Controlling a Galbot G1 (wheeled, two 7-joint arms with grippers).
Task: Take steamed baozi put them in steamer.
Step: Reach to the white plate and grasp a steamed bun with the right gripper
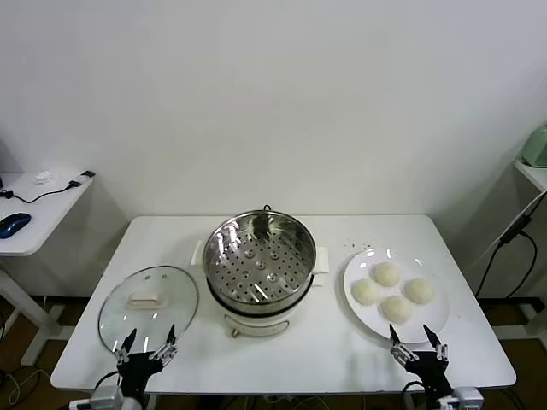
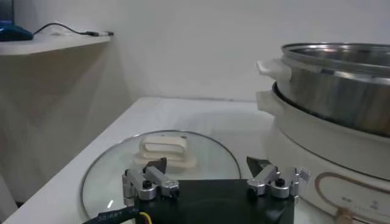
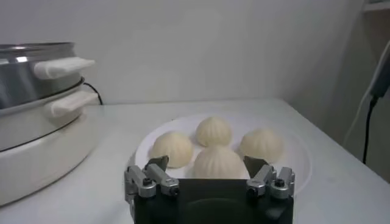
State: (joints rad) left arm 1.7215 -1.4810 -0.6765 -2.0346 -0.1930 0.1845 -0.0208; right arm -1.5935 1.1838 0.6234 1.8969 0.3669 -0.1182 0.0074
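Several cream-white baozi point(image 1: 391, 292) lie on a white plate point(image 1: 359, 273) right of the steamer point(image 1: 259, 263), a shiny steel pot with a perforated tray on a white base. Its tray holds nothing. My right gripper point(image 1: 417, 341) is open and empty at the table's front edge, just in front of the plate. In the right wrist view the nearest baozi point(image 3: 217, 163) sits just beyond my open fingers, with the gripper point(image 3: 206, 168) short of it. My left gripper point(image 1: 147, 343) is open and empty at the front left, by the glass lid point(image 1: 148, 307).
The glass lid with a white handle point(image 2: 163, 148) lies flat on the table left of the steamer point(image 2: 332, 97). A side desk with a blue mouse point(image 1: 14, 224) stands to the far left. A cable point(image 1: 504, 243) hangs at the right.
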